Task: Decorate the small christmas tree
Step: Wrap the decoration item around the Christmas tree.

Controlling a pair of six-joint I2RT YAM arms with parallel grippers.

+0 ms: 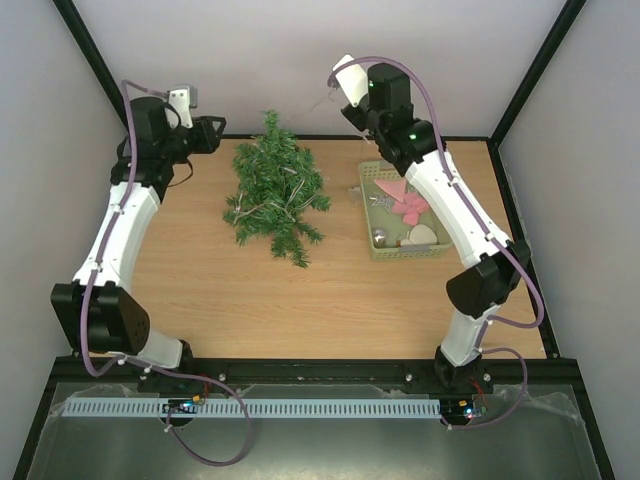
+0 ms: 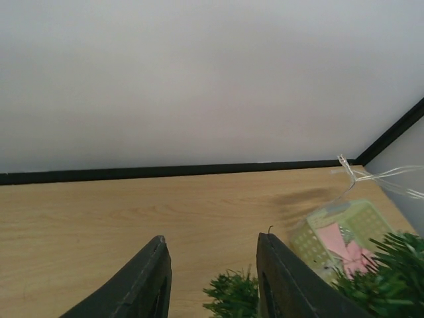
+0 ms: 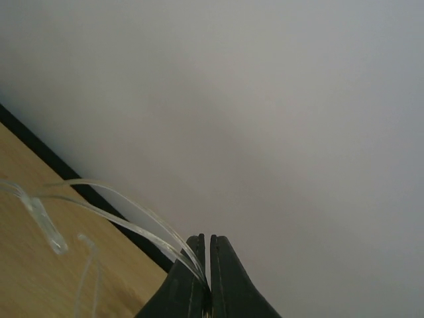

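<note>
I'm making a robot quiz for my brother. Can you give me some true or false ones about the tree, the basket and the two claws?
1. The small christmas tree is on the wooden table. True.
2. The right gripper is open and empty. False: it is shut on a clear string.
3. The pale green basket has nothing in it. False: it holds pink ornaments and a few other pieces.
4. The left gripper has its fingers apart and grips nothing. True.
5. The tree sits inside the basket. False: it is beside the basket, with bare table between them.
</note>
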